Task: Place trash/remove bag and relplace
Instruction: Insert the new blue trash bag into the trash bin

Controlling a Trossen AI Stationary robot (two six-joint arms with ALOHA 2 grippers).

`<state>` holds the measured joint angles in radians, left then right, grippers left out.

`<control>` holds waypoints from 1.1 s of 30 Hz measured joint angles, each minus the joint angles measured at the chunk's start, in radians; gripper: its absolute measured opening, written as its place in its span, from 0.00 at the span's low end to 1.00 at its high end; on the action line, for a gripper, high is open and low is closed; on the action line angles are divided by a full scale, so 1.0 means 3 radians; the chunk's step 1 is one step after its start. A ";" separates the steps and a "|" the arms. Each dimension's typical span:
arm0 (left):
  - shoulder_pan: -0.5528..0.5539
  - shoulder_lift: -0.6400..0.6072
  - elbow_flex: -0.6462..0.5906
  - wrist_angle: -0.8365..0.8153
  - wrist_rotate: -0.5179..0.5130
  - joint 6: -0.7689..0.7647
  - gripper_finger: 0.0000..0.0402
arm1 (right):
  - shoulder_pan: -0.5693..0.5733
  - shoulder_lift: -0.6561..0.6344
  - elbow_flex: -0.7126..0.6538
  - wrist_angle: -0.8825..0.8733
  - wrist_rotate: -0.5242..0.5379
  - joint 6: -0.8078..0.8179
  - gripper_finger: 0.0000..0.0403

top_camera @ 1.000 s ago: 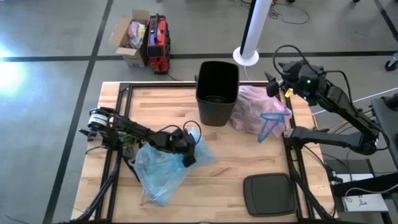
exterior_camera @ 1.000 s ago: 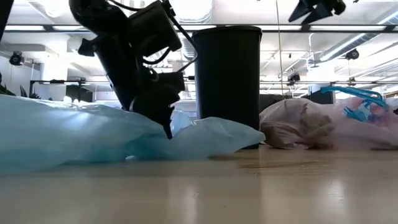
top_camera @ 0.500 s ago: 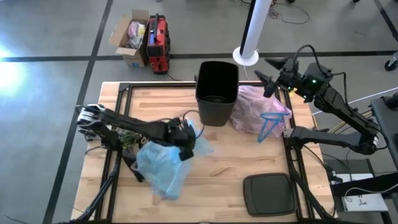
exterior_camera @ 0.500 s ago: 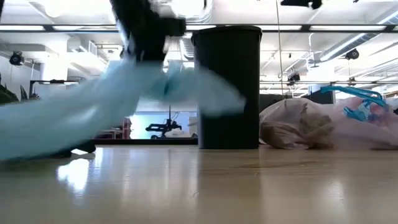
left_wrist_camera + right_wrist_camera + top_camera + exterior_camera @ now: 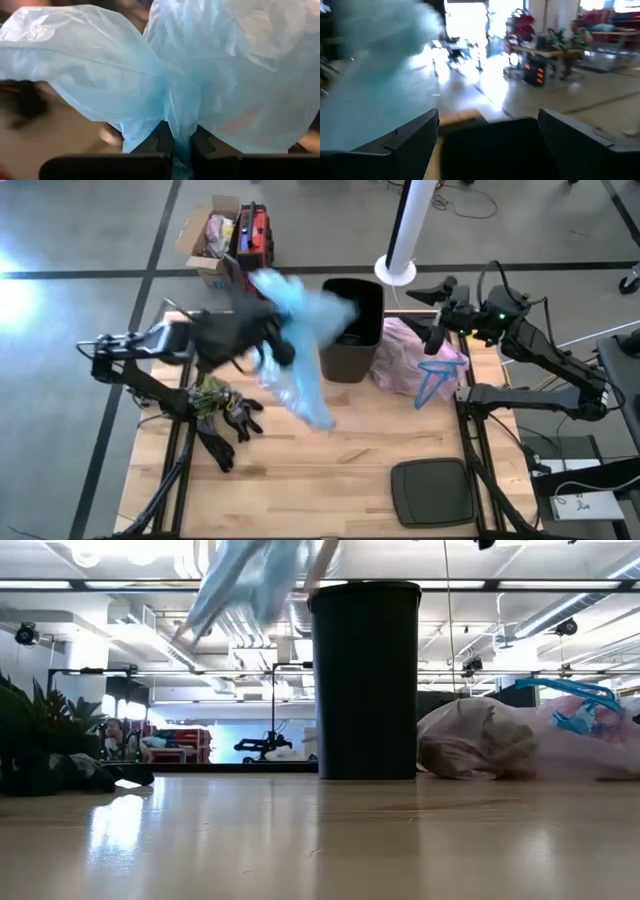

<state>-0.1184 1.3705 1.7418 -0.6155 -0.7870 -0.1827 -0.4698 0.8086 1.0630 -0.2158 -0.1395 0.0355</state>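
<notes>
My left gripper (image 5: 276, 342) is raised above the table, left of the black bin (image 5: 350, 330), shut on a light blue plastic bag (image 5: 295, 345). That bag billows above and below the gripper, partly over the bin's left rim. It also shows at the top of the low view (image 5: 250, 580). The pink-lavender bag (image 5: 412, 355) lies full on the table, against the bin's right side, blue drawstrings (image 5: 435, 380) on top. My right gripper (image 5: 438, 312) hovers open above that bag's far side, holding nothing. Loose trash does not show. My left gripper pinches a gathered bunch of the light blue bag (image 5: 177, 125) between its two fingers (image 5: 159, 142), several layers crumpled together. The plastic fans out wide beyond the fingertips. The bag is lifted clear of the table and hangs slack.
Black gloves (image 5: 232, 418) and a green clump (image 5: 210, 393) lie at the table's left. A dark bin lid (image 5: 432, 492) rests at the near right. The table's near middle is bare wood. A cardboard box (image 5: 210, 235) and a red case (image 5: 255, 245) stand on the floor beyond.
My left gripper has shut on the light blue bag and swung up and toward the far edge and the bin. The bag, which lay spread on the table, is now lifted clear and billowing beside the bin. My right gripper has turned and moved up and toward the bin above the pink bag.
</notes>
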 joint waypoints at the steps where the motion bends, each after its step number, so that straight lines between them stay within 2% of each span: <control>1: 0.0031 -0.0001 0.0106 0.0066 -0.0202 0.0109 0.00 | 0.0056 0.0006 0.0000 0.0089 -0.0002 0.0059 0.81; 3: 0.0118 0.0030 0.0279 0.0209 -0.0404 0.0372 0.00 | 0.0191 0.0036 0.0000 0.0279 0.0001 0.0198 0.81; 7: 0.0333 0.0172 0.0564 0.0470 -0.0388 0.0855 0.00 | 0.0461 0.0160 0.0000 0.0885 0.0145 0.0435 0.81; 12: 0.0640 0.0466 0.0955 0.0564 -0.0044 0.1341 0.00 | 0.0632 0.0365 0.0045 0.1386 0.0303 0.0631 0.81; 20: 0.1004 0.1085 0.1506 0.0498 0.0390 0.1828 0.00 | 0.0777 0.0782 0.0563 0.1334 0.0351 0.0609 0.81; 23: 0.1064 0.1249 0.1560 0.0323 0.0386 0.2114 0.00 | 0.0780 0.0896 0.0856 0.1119 0.0608 0.0591 0.81; 29: 0.1125 0.1451 0.1484 0.0396 0.0541 0.2152 0.01 | 0.0781 0.1148 0.1422 0.0874 0.1106 0.0413 0.81; 33: 0.1141 0.1627 0.1450 0.0513 0.0737 0.2173 0.09 | 0.0734 0.1452 0.1721 0.0204 0.1512 0.0540 0.80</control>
<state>0.2239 1.8585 2.1769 -0.4616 -0.5658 0.4691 -0.2495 1.2443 1.5793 -0.1546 0.3142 0.1976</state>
